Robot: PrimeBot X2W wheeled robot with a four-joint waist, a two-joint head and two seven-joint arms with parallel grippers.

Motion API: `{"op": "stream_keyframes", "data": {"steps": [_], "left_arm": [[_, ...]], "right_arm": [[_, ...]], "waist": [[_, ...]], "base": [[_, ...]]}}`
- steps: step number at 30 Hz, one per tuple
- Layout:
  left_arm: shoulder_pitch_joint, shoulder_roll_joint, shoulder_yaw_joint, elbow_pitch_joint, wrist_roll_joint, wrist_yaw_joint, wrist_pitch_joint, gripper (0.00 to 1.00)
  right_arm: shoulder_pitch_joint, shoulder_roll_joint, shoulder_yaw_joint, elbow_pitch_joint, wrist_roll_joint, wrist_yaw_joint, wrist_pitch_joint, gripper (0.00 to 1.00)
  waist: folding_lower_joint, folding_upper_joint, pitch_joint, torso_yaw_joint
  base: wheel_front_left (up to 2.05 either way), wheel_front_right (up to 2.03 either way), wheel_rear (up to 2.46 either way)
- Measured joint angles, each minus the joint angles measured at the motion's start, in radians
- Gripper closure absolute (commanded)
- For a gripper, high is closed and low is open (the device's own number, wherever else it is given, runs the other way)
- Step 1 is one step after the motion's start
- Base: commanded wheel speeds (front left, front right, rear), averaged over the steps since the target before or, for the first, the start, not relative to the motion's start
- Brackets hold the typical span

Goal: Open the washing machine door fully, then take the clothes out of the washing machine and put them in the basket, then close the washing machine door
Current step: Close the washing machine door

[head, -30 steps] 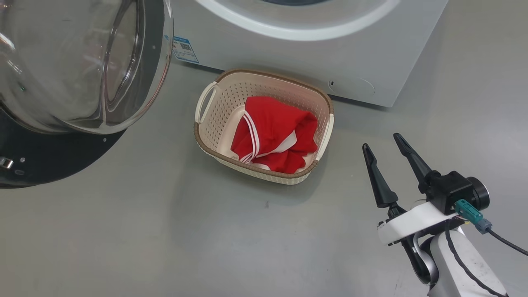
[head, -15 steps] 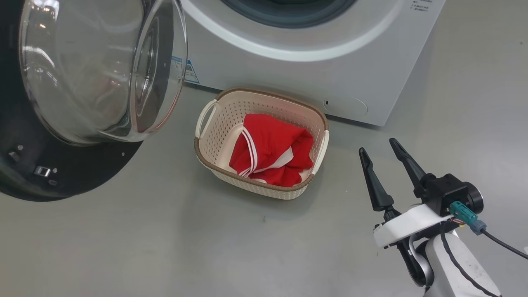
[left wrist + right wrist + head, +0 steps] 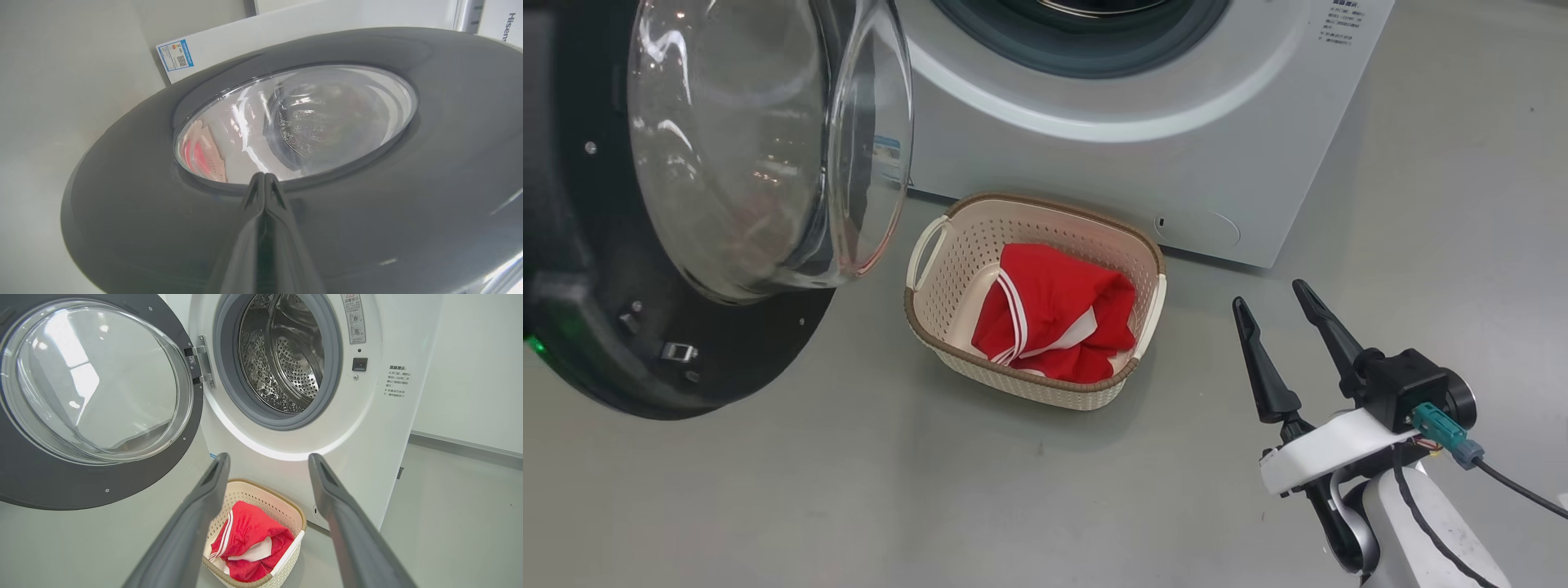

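Two fingers of the left gripper [image 3: 264, 179] are pressed together with nothing between them. Their joined tip sits at the lower edge of the glass [image 3: 294, 122], on the outer face of the door [image 3: 122, 212]. Whether the tip actually touches the rim is hard to tell from the wrist view.

The right gripper [image 3: 1270, 296] is held level, well above the floor [image 3: 849, 506], fingers spread wide and empty, near the basket [image 3: 947, 269] but apart from it. The clothes [image 3: 1054, 322] lie bunched in the basket, which sits just in front of the washer [image 3: 1217, 163]. The drum [image 3: 282, 355] looks empty, so I judge that only the closing is left. The door stands wide on its hinge [image 3: 200, 363].

What could go wrong:
- **Slipping off:** a closed tip pushing on glossy, curved plastic may skid toward the glass or off the edge, leaving the door half shut.
- **Losing contact:** the push has to follow the hinge arc, and a straight shove would come away from the door.
- **Not catching:** a soft push may bring the door to the washer without the latch [image 3: 676, 351] catching.
- **Hitting the basket:** the basket sits close under the opening, so a low arm sweeping in behind the door could knock it.
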Motion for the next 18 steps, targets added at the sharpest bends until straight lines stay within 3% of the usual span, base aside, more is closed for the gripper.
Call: {"op": "stream_keyframes", "data": {"steps": [11, 18], "left_arm": [[0.047, -0.086, -0.062, -0.081, -0.029, -0.025, 0.13, 1.0], [0.065, -0.116, -0.066, -0.136, -0.046, -0.026, 0.149, 1.0]], "right_arm": [[0.015, 0.003, -0.004, 0.001, 0.0, 0.0, -0.003, 0.0], [0.018, 0.005, -0.003, 0.001, 0.0, 0.0, -0.003, 0.0]], "waist": [[0.0, 0.0, -0.016, 0.006], [0.0, 0.0, -0.023, 0.011]], "base": [[0.0, 0.0, 0.0], [0.0, 0.0, 0.0]]}}
